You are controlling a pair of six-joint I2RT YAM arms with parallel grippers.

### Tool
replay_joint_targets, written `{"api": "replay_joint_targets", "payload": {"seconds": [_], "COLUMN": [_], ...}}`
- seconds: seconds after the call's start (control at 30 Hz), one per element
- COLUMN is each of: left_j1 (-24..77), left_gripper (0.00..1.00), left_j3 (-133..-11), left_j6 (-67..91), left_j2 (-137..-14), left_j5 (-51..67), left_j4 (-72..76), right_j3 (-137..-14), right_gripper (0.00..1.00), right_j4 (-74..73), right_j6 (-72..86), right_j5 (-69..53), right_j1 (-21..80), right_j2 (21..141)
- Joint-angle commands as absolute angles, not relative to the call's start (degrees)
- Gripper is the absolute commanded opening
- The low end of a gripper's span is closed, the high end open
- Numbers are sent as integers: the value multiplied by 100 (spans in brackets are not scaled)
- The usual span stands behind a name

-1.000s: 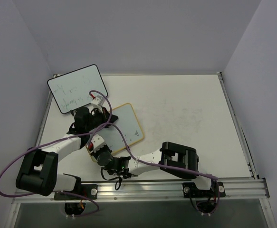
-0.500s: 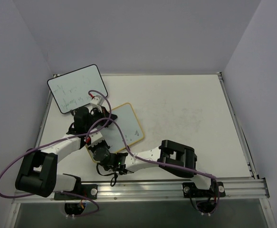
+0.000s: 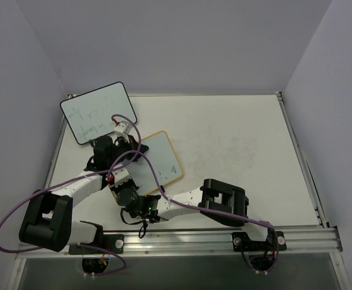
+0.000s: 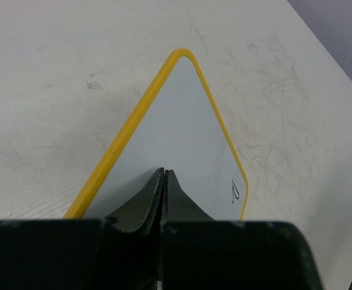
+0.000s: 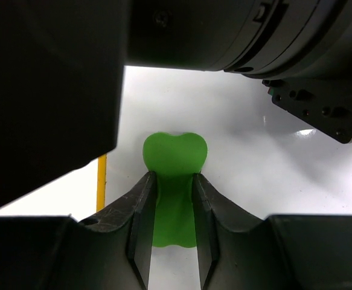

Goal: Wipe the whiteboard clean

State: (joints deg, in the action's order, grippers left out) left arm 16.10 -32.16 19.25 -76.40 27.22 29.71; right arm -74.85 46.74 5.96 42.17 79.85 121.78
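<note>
The whiteboard (image 3: 162,157) with a yellow frame lies flat on the table; it also shows in the left wrist view (image 4: 185,130). One small black mark (image 4: 235,192) remains near its right edge. My left gripper (image 3: 127,148) is shut, and in its wrist view the gripper (image 4: 164,171) hangs with its tips above the board's surface. My right gripper (image 3: 124,192) is at the board's near left corner. In its wrist view the gripper (image 5: 174,176) is shut on a green eraser (image 5: 174,156) held above the white surface. The left arm's dark body fills the top of that view.
A black-framed whiteboard (image 3: 96,112) with scribbles leans at the back left corner. Purple cables (image 3: 145,160) loop over the yellow-framed board and both arms. A metal rail (image 3: 224,235) runs along the table's near edge. Walls close in on the left, back and right.
My right gripper with the eraser has barely moved above the board's near left part. The left gripper has stayed above the board.
</note>
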Motion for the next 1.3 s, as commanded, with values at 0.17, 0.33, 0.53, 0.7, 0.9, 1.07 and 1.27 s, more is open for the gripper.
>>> {"api": "replay_joint_targets", "payload": {"seconds": [0.17, 0.33, 0.53, 0.7, 0.9, 1.07, 1.27], "left_j1": [1670, 1670, 1679, 1679, 1696, 1705, 1714], "left_gripper": [2, 2, 2, 2, 2, 2, 2], "left_j3": [-3331, -3331, -3340, -3349, -3357, -3392, -3419], "left_j6": [1828, 1828, 1837, 1846, 1837, 1837, 1819], "left_j2": [-7585, -7603, -7611, -7646, -7664, -7699, -7708], "left_j5": [2619, 2610, 2593, 2593, 2593, 2575, 2566], "left_j4": [2988, 2988, 2971, 2971, 2980, 2953, 2927], "right_j3": [-7910, -7936, -7980, -8007, -7980, -7981, -7673], "right_gripper": [0, 0, 0, 0, 0, 0, 0], "right_j4": [4632, 4579, 4544, 4535, 4465, 4324, 4351], "right_j6": [571, 580, 606, 598, 721, 782, 861], "right_j5": [4192, 4184, 4157, 4131, 4052, 3929, 3832], "right_j1": [8086, 8095, 8112, 8130, 8147, 8165, 8227], "right_j2": [12270, 12226, 12234, 12269, 12278, 12357, 12366]}}
